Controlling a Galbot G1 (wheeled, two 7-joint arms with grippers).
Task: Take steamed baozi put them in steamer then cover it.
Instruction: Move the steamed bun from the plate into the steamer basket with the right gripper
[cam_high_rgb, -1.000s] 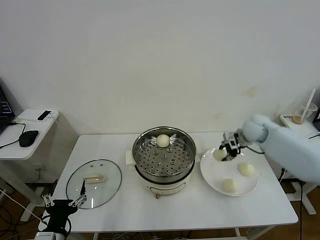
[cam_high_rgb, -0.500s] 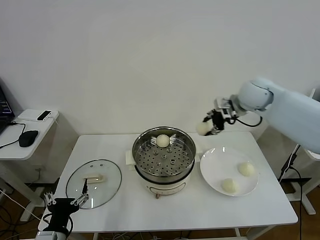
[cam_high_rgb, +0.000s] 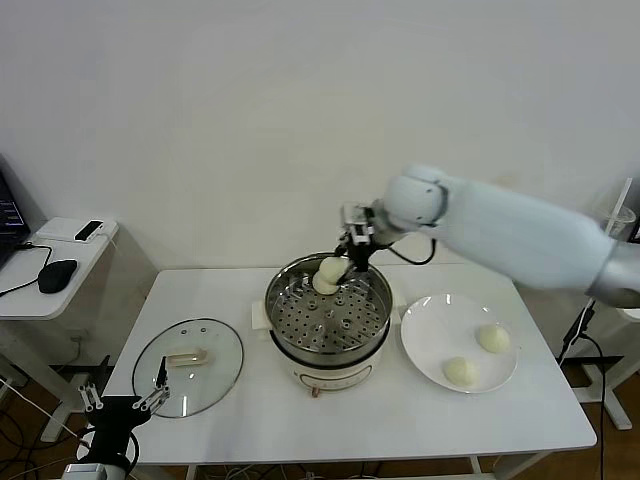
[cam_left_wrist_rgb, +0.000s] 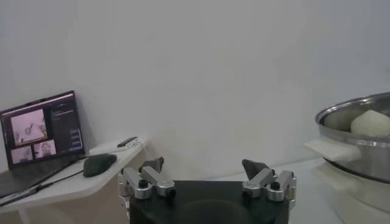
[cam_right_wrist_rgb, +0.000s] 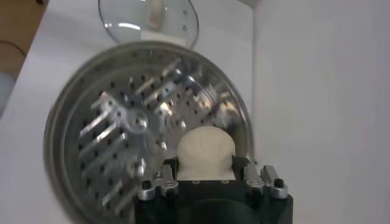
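Head view: the right gripper (cam_high_rgb: 348, 262) is held over the far side of the steamer (cam_high_rgb: 328, 315), jaws pinching a steamed baozi (cam_high_rgb: 330, 270); two more are left on the plate (cam_high_rgb: 428, 350); the cover (cam_high_rgb: 188, 366) lies on the table (cam_high_rgb: 400, 420).
Left wrist view: the left gripper (cam_left_wrist_rgb: 207, 173) is parked well above the table, jaws spread.
Right wrist view: the bun (cam_right_wrist_rgb: 205, 152) is gripped above the perforated tray (cam_right_wrist_rgb: 116, 146).

We see a white counter (cam_high_rgb: 200, 300) against a plain white wall (cam_high_rgb: 250, 100). On it, toward the right, sits a flat white plate (cam_high_rgb: 425, 340). Off to the left stands a small side table (cam_high_rgb: 45, 290) — it carries a dark computer mouse (cam_high_rgb: 57, 275), a laptop (cam_left_wrist_rgb: 42, 131) and a small black device (cam_high_rgb: 89, 231).
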